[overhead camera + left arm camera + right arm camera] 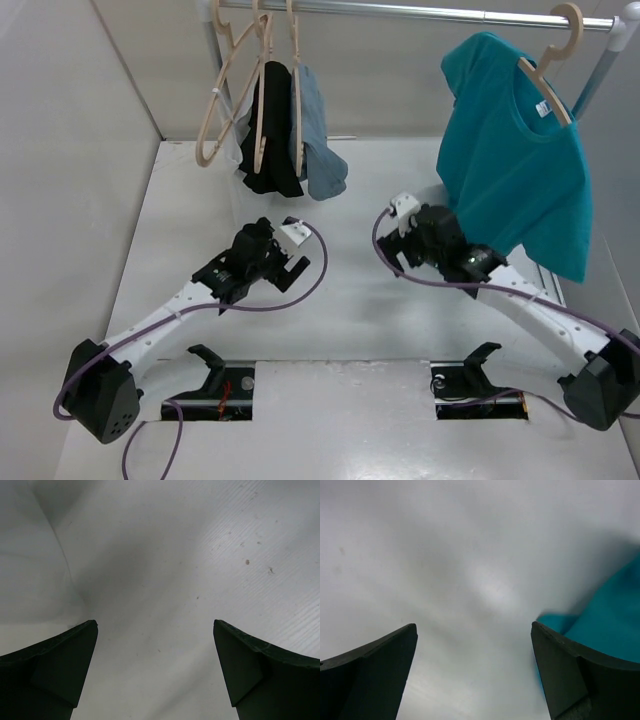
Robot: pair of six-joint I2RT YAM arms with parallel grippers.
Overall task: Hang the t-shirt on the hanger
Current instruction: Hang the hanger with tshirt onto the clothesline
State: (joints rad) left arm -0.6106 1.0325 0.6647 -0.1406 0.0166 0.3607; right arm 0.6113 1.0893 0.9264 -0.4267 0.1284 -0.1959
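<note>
The teal t-shirt (515, 170) hangs on the pale wood hanger (546, 88), whose hook is over the rail at the top right. The white neck label shows at the collar. One shoulder sits high on the hanger and the shirt droops to the right. My right gripper (412, 245) is open and empty, low over the table just left of the shirt's lower hem; the teal cloth (615, 615) shows beside its right finger (560, 675). My left gripper (270, 262) is open and empty over bare table (165, 580).
A metal rail (420, 12) runs across the top. At its left hang three beige hangers (215, 90), a black garment (270, 135) and a pale blue-grey garment (318, 145). Walls close in the left, back and right sides.
</note>
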